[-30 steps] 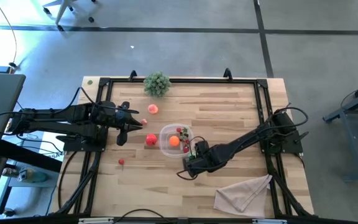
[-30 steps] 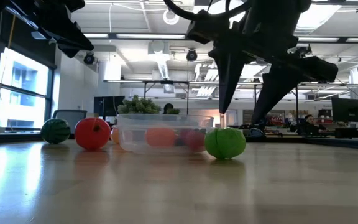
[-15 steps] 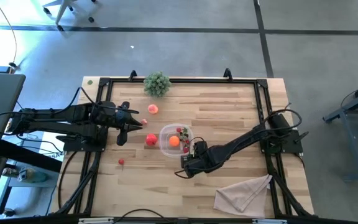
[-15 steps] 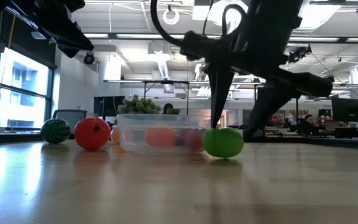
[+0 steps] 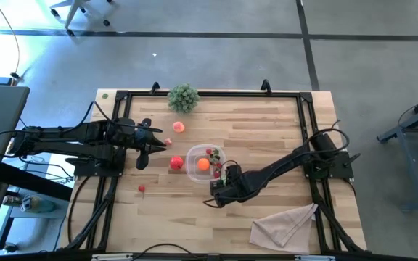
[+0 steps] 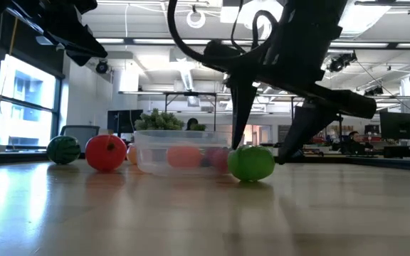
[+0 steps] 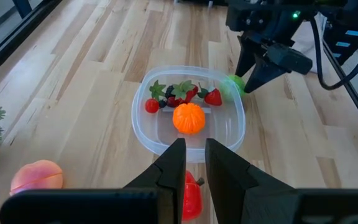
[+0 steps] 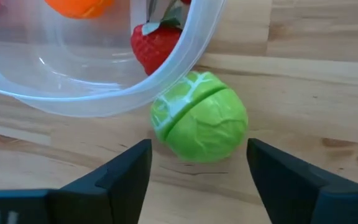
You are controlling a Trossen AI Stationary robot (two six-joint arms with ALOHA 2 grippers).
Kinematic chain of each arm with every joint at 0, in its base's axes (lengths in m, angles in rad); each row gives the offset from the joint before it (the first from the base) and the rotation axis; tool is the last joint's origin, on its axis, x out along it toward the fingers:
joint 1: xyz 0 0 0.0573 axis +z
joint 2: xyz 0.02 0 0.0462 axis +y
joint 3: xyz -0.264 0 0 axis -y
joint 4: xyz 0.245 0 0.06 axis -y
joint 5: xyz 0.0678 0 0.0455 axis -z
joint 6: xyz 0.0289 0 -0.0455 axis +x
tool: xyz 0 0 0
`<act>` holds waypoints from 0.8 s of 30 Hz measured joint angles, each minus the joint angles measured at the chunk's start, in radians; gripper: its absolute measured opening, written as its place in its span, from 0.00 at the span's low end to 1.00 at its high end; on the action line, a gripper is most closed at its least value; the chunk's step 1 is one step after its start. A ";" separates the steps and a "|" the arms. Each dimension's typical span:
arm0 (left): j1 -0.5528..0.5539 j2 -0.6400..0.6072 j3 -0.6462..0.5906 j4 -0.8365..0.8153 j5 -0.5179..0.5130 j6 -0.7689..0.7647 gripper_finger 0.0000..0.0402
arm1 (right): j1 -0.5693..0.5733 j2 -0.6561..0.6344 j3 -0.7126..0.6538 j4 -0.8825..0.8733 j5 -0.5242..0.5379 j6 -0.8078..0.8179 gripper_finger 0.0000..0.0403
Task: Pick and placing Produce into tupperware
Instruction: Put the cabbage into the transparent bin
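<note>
A green cabbage-like ball (image 8: 201,124) lies on the wooden table against the outer wall of the clear tupperware (image 5: 194,168). The tupperware holds an orange (image 7: 188,118), strawberries (image 7: 214,96) and a small red tomato (image 7: 152,106). My right gripper (image 8: 197,146) points steeply down over the green ball (image 6: 251,163), open, one finger on each side with gaps showing. A red tomato (image 5: 175,164), a peach (image 5: 178,127) and a small red berry (image 5: 141,188) lie loose on the table. My left gripper (image 5: 162,143) hangs slightly open above the table, left of the tupperware.
A bushy plant sprig (image 5: 183,96) stands at the far edge. A beige cloth (image 5: 285,225) lies at the near right. A dark green ball (image 6: 63,150) sits far off on the left. A black frame (image 5: 209,93) runs around the table's edges.
My right gripper has come down toward the green ball, rolled a little, and opened wider. Its fingertips now stand low on either side of the ball.
</note>
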 joint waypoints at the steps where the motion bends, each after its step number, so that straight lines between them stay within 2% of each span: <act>1: 0.000 0.000 0.000 0.000 0.000 0.000 0.13 | 0.000 0.002 0.000 0.000 0.000 0.004 0.65; 9: 0.000 0.000 0.000 0.000 0.000 0.000 0.13 | -0.009 0.015 0.000 0.026 0.013 0.004 0.72; 24: 0.000 0.000 0.000 0.000 0.000 0.000 0.13 | -0.039 0.051 0.000 0.037 0.000 -0.003 0.73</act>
